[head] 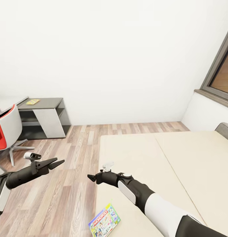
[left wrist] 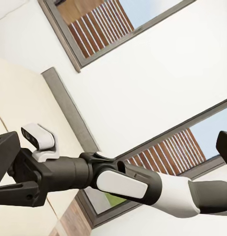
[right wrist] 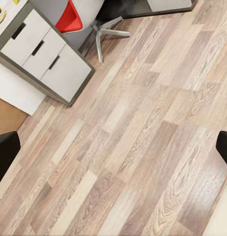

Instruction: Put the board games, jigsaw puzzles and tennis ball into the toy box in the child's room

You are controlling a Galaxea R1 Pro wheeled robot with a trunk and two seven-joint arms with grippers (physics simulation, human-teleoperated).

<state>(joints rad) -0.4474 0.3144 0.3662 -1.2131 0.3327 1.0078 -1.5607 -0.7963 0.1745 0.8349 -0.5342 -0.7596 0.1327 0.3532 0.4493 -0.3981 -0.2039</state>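
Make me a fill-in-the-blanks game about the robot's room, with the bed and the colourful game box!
1. The Monopoly box lies flat on the ____.
2. The chair beside the dark cabinet has a ____ seat.
3. The floor is made of ____ planks.
4. The left gripper hangs over the floor with its fingers ____.

Missing words: bed; red; wood; open

Plenty of open wood floor (head: pixel 77 148) between the bed (head: pixel 180 164) and the red chair (head: pixel 8 131), nothing lying on it. Chair legs and the dark cabinet (head: pixel 44 117) crowd the far left. The mattress is bare beyond the Monopoly box (head: pixel 104 221) at its near corner.
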